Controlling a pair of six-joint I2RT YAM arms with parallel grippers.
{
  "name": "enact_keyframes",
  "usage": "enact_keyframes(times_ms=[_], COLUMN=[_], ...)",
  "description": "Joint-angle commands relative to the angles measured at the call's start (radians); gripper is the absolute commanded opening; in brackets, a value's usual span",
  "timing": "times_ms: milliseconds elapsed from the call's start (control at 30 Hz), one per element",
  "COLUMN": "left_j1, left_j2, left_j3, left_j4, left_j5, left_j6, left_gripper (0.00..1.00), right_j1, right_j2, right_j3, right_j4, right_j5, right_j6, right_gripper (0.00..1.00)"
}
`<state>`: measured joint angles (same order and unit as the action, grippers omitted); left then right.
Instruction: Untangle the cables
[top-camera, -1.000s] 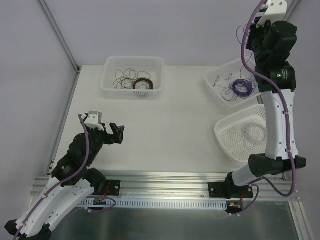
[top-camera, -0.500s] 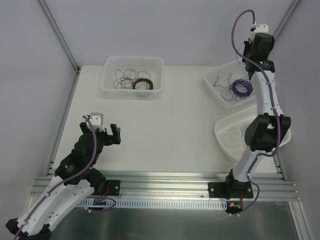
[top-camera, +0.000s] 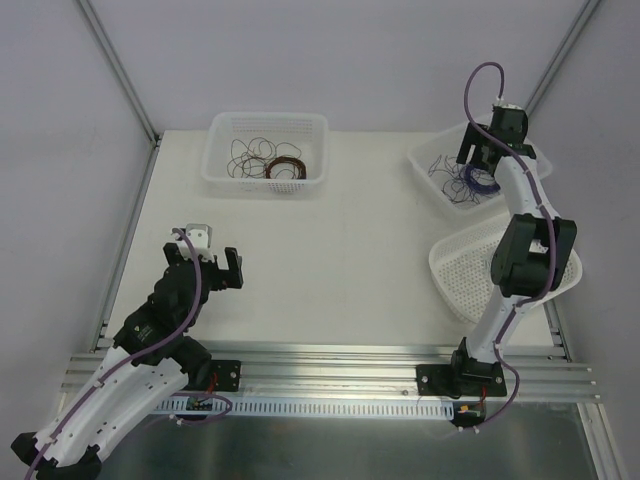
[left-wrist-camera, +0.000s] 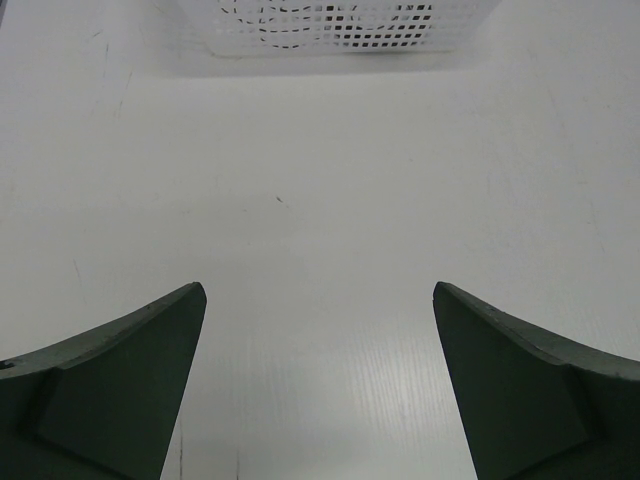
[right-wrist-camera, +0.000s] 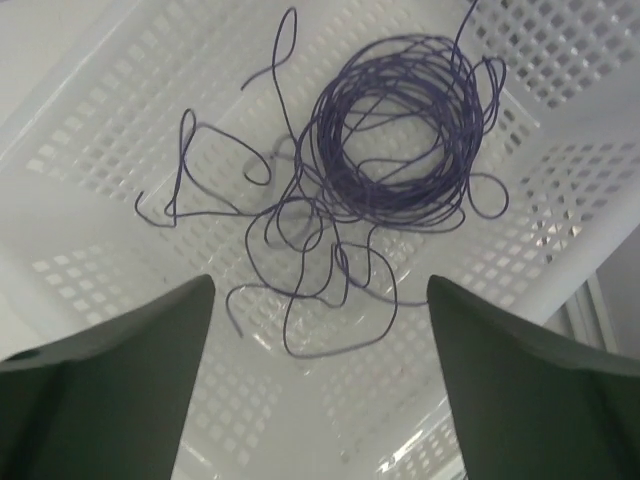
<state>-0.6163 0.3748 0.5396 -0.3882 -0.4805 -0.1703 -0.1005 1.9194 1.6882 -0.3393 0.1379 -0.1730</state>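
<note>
Two tools, both spread wide and holding nothing. Your left tool (left-wrist-camera: 318, 288) hangs low over bare bench (left-wrist-camera: 320, 180), facing the far-left basket (top-camera: 222, 125) and probably just parked. Only the top view shows the dark cable strands (top-camera: 245, 158) lying inside that basket. Your right tool (right-wrist-camera: 320, 280) hovers over the far-right basket (right-wrist-camera: 90, 110), apparently placed to reach in. Its wrist view separates the loose purple cable strands (right-wrist-camera: 340, 255) from the wound coil (right-wrist-camera: 335, 150) they overlap — from above they blur together.

You have a white table (top-camera: 340, 250) bearing three white perforated baskets. The far left basket (top-camera: 268, 118) holds a wound red-brown wire coil (top-camera: 287, 168). The far right basket (top-camera: 436, 141) holds a wound purple coil (right-wrist-camera: 335, 160). The third basket (top-camera: 460, 275) lies near right, just beside it. A metal rail (top-camera: 330, 360) spans the near edge.
</note>
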Motion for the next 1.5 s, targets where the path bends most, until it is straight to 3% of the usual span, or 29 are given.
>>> enact_keyframes(times_ms=[0, 233, 567, 800, 900, 1167, 1400, 1467], left_j1=[-0.003, -0.002, 0.0, 0.001, 0.001, 0.0, 0.0, 0.001], left_j2=[-0.01, -0.074, -0.264, -0.479, -0.526, -0.533, -0.536, -0.536], left_j3=[0.014, 0.014, 0.003, -0.003, 0.005, 0.065, 0.071, 0.069], left_j4=[0.015, 0.017, -0.001, -0.047, -0.064, -0.219, -0.242, -0.242], left_j5=[-0.006, -0.015, -0.092, -0.18, -0.185, -0.079, -0.079, -0.084], left_j6=[0.014, 0.005, -0.052, -0.107, -0.112, -0.106, -0.126, -0.129], left_gripper=[0.99, 0.99, 0.99, 0.99, 0.99, 0.99, 0.99, 0.99], right_j1=[-0.002, -0.002, -0.002, -0.001, 0.007, 0.143, 0.165, 0.173], right_j2=[-0.091, -0.281, -0.782, -1.248, -1.371, -1.747, -2.02, -2.03], right_j3=[0.028, 0.045, -0.084, -0.237, -0.303, -0.594, -0.676, -0.667], right_j4=[-0.065, -0.243, -0.443, -0.483, -0.492, -0.533, -0.581, -0.599], right_j5=[-0.011, -0.014, -0.038, 0.006, 0.023, 0.067, 0.069, 0.083], right_j6=[0.052, 0.055, 0.066, 0.059, 0.09, 0.119, 0.055, 0.033], right_gripper=[0.95, 0.97, 0.97, 0.97, 0.97, 0.97, 0.97, 0.97])
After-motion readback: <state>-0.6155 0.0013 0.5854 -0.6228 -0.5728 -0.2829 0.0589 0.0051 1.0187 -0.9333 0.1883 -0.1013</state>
